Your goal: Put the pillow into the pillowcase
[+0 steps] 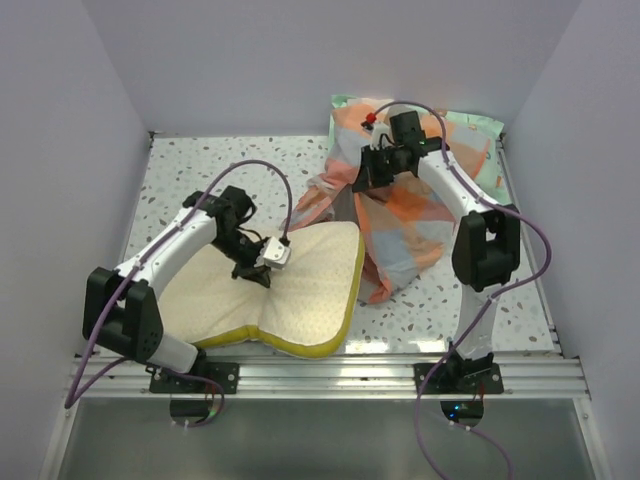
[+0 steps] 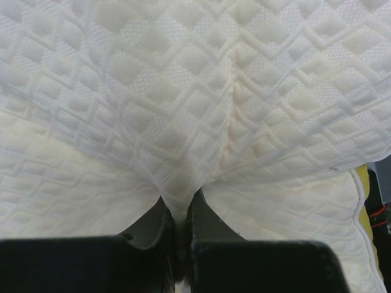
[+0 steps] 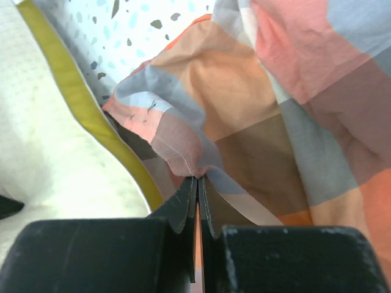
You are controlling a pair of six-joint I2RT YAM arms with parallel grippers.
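The cream-yellow quilted pillow point(image 1: 290, 290) lies at the near left of the table, its yellow edge toward the right. My left gripper point(image 1: 250, 272) is shut on a pinched fold of the pillow point(image 2: 183, 122) near its middle. The plaid pillowcase point(image 1: 400, 215) lies crumpled at the right and is lifted at its left side. My right gripper point(image 1: 368, 178) is shut on a hem of the pillowcase point(image 3: 244, 104) and holds it raised above the table. In the right wrist view the pillow's yellow edge point(image 3: 85, 104) runs just left of the held hem.
A mint-green cartoon-print pillow point(image 1: 470, 125) lies at the back right under the pillowcase. The speckled tabletop point(image 1: 200, 170) is walled at the left, back and right. A metal rail point(image 1: 330, 372) runs along the near edge.
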